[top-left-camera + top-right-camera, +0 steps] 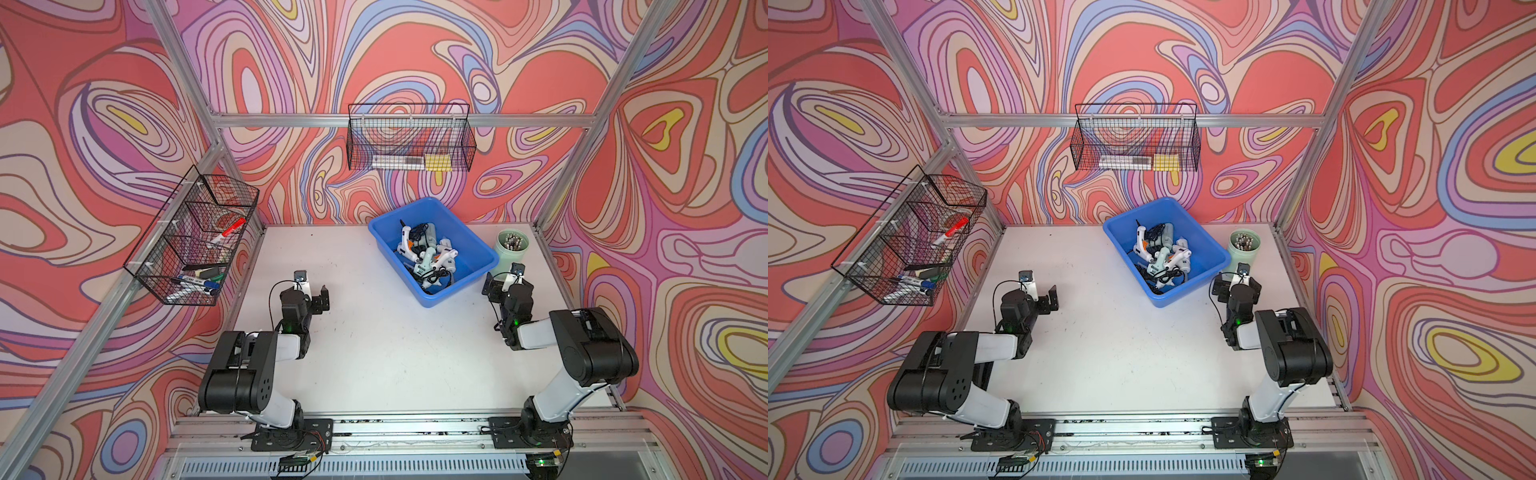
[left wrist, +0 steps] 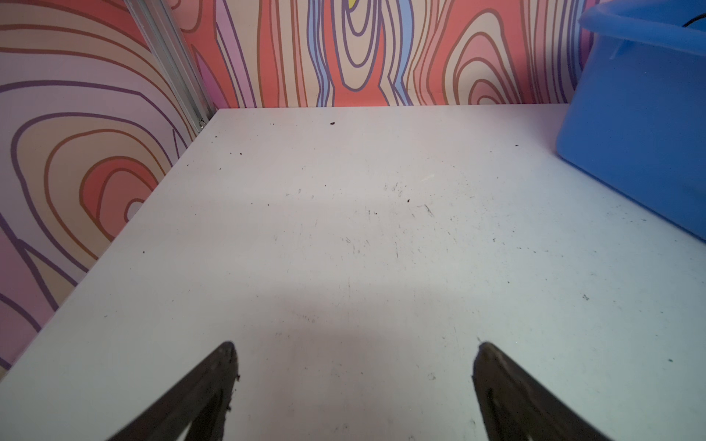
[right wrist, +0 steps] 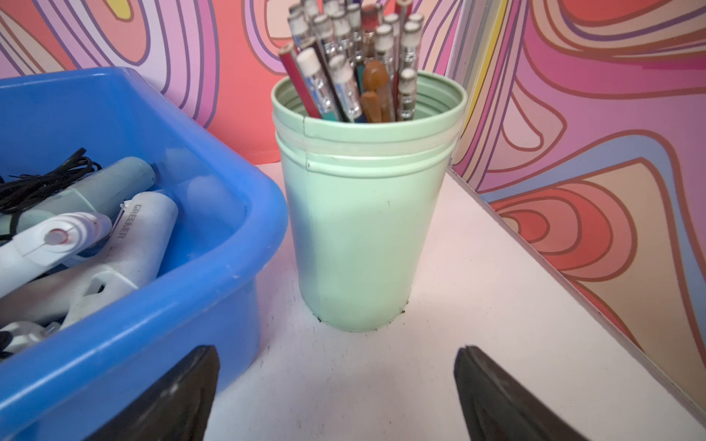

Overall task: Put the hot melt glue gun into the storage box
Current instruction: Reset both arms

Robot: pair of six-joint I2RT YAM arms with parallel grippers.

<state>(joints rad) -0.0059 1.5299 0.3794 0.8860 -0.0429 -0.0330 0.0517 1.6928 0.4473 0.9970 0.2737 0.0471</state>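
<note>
Hot melt glue guns (image 1: 428, 253) are piled in the storage box (image 1: 461, 284), with a green pencil cup (image 1: 512, 249) set just beside. Left gripper (image 2: 353, 355) and right gripper (image 3: 336, 359) are spread wide, nothing grasped.

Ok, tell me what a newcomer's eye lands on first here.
The swirling red-and-purple wallpaper fills every wall around the cell. On the white table, toward the back right, the bright blue storage box holds a heap of glue guns, with a pale green cup of pencils standing just beside it.
</note>
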